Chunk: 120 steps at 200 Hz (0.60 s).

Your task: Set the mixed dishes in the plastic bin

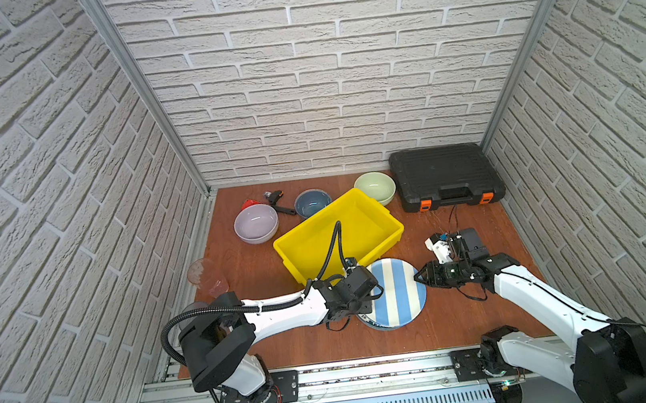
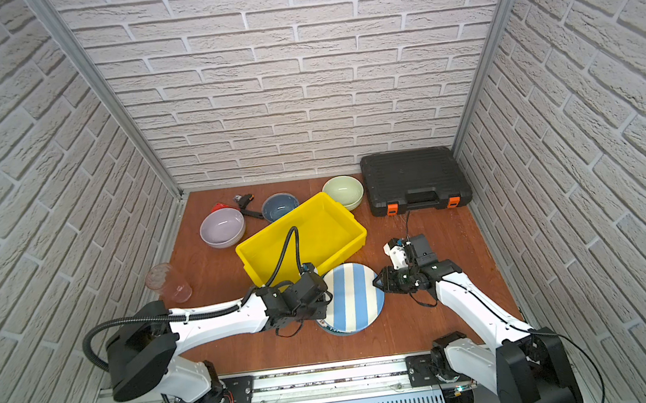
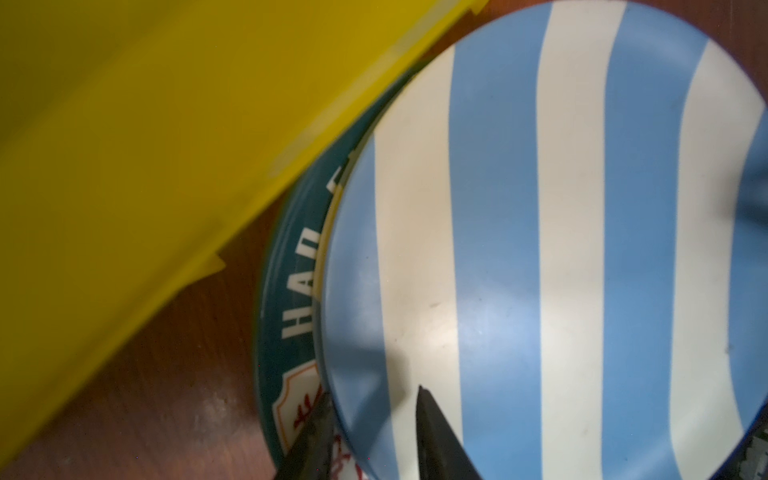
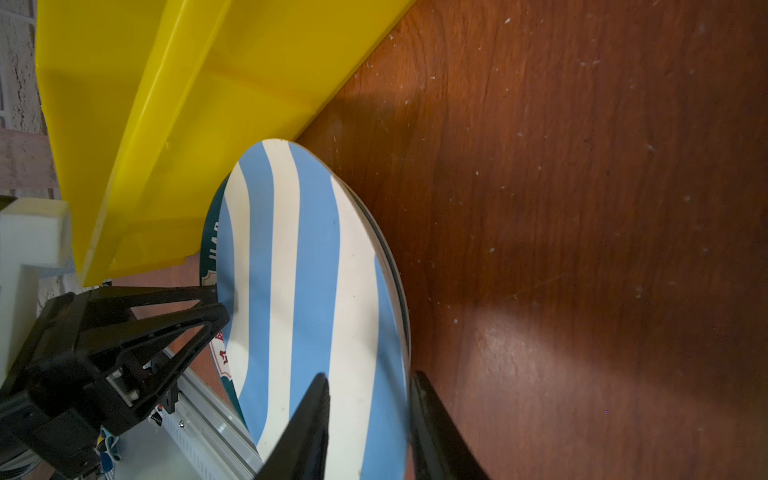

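Note:
The blue-white striped plate (image 1: 397, 291) (image 2: 351, 295) lies on a printed plate with a teal rim (image 3: 291, 257), just in front of the yellow plastic bin (image 1: 314, 216) (image 3: 124, 166). My left gripper (image 1: 376, 290) (image 3: 372, 395) is part open at the striped plate's left rim, one finger on top and one underneath. At the opposite rim my right gripper (image 1: 417, 276) (image 4: 369, 375) is closing on the same plate. Behind the bin sit the lilac bowl (image 1: 255, 223), dark-blue bowl (image 1: 312, 203) and pale-green bowl (image 1: 375, 187). A pink-tinted tumbler (image 1: 205, 277) stands at the left edge.
A black case with orange latches (image 1: 446, 177) fills the back right corner. A red-and-black wrench (image 1: 277, 199) lies between the lilac and dark-blue bowls. The bin's near wall (image 4: 166, 104) almost touches the plates. Bare wood (image 4: 582, 249) spreads to the right of the plates.

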Each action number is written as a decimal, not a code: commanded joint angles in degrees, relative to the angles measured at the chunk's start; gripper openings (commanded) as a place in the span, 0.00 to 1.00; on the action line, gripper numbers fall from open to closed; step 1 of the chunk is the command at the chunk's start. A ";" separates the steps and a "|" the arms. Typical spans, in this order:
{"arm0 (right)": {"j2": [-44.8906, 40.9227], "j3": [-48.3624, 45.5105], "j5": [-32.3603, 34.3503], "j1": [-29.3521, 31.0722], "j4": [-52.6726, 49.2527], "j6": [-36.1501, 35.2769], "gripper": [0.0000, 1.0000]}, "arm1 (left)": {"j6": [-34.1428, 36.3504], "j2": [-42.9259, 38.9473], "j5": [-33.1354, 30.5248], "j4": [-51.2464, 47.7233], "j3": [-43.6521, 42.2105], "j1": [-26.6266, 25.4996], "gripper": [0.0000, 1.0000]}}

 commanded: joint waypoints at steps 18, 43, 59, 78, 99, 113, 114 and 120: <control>-2.72 -0.20 -6.20 0.46 3.69 2.24 0.32 | 0.95 0.87 0.23 0.52 1.03 0.12 0.34; -4.47 0.70 -6.72 0.48 2.93 2.64 0.32 | 1.04 1.00 0.34 0.70 1.12 0.12 0.34; -5.07 1.33 -6.52 0.46 1.91 2.40 0.31 | 1.12 1.18 0.43 0.70 1.19 0.12 0.34; -5.12 2.43 -5.02 0.50 -0.57 1.14 0.32 | 1.21 1.27 0.52 0.70 1.29 0.12 0.34; -4.92 3.28 -3.18 0.47 -2.77 -0.40 0.34 | 1.22 1.27 0.52 0.70 1.21 0.12 0.34; -4.74 3.37 -3.30 0.47 -2.86 -0.61 0.36 | 1.22 1.35 0.52 0.66 1.13 0.12 0.34; -4.73 3.38 -3.30 0.48 -2.80 -0.61 0.36 | 1.21 1.35 0.52 0.68 1.13 0.16 0.34; -4.66 3.31 -3.37 0.50 -2.92 -0.66 0.36 | 1.30 1.31 0.52 0.70 1.20 0.16 0.34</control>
